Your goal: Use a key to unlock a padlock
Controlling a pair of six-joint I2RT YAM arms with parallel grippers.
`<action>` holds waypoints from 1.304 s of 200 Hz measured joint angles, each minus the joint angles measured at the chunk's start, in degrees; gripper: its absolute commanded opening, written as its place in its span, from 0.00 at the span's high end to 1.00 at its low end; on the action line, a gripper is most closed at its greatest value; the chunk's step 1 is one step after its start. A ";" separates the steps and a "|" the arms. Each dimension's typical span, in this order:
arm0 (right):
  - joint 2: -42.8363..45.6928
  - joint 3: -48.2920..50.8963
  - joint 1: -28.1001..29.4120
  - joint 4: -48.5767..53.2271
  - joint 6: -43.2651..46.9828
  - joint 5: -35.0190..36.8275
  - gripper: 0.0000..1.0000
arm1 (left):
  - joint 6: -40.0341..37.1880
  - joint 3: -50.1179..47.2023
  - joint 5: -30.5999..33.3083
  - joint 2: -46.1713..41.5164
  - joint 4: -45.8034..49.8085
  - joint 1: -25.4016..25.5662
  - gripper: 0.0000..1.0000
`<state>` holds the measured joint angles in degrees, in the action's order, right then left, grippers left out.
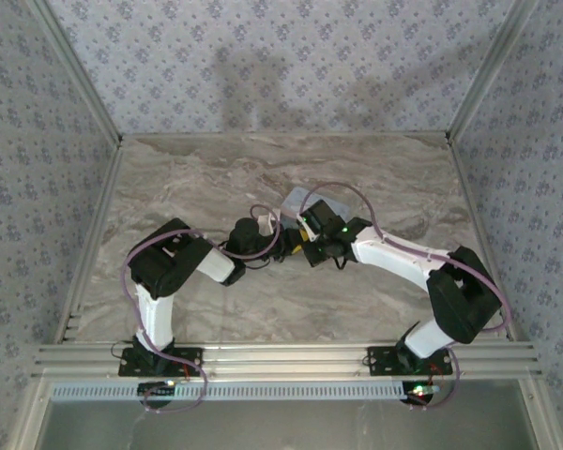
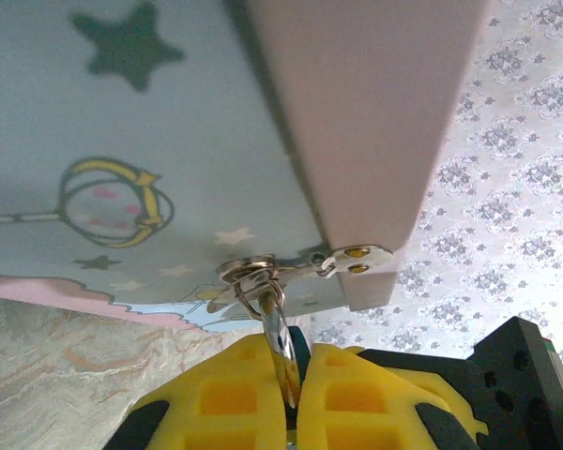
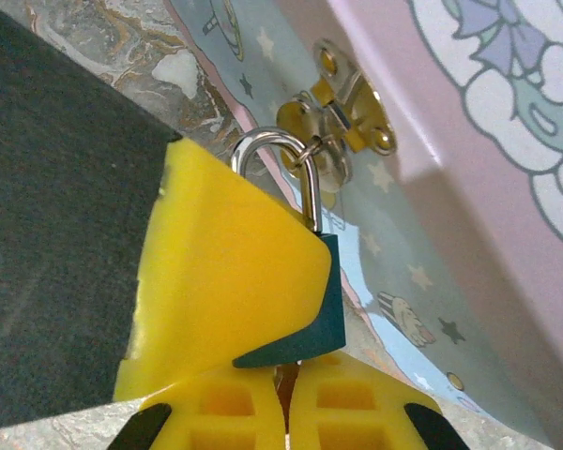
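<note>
The left gripper (image 2: 293,380) was clamped narrow on the padlock (image 3: 311,314). Its yellow pads pinched the small teal body, and the silver shackle (image 3: 270,148) hung looped through the hasp (image 3: 349,120) on the pale blue tin (image 2: 122,131), which sat toward the middle of the bench (image 1: 197,178). The right gripper (image 3: 283,398) was shut too, just below the padlock body. Only a thin dark sliver showed between its pads — whether that was the key I could not tell.

The chief risk was alignment. The keyhole was hidden behind foam, so a key offered from below might have met the edge of the body instead of the slot. Pushing then would have swung the padlock on its shackle or nudged the tin across the bench.

The two grippers stood very close, pad nearly against pad. Any twist by the right one could have dragged on the left one's foam and loosened its hold. Soft pads on a thin key also seemed a poor match for turning force — the key might have rolled in the grip rather than turned the lock. Had the left hold slipped, the padlock would have dropped against the hasp, out of line.
</note>
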<state>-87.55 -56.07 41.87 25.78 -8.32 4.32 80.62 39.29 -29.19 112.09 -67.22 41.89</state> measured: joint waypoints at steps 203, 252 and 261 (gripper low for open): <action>-2.25 6.43 0.55 -6.58 -0.50 -11.08 1.00 | -2.62 -9.73 5.20 -5.77 3.69 -1.70 0.59; -2.89 6.82 0.72 -7.21 -1.16 -11.21 1.00 | -7.98 -10.32 7.67 -15.63 13.53 -4.57 0.56; -2.89 6.82 0.72 -7.21 -1.20 -11.21 1.00 | -9.22 -10.14 8.04 -17.42 15.85 -5.14 0.56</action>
<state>-90.43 -49.25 42.59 18.57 -9.52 -6.90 71.40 29.15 -21.15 94.67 -51.37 36.75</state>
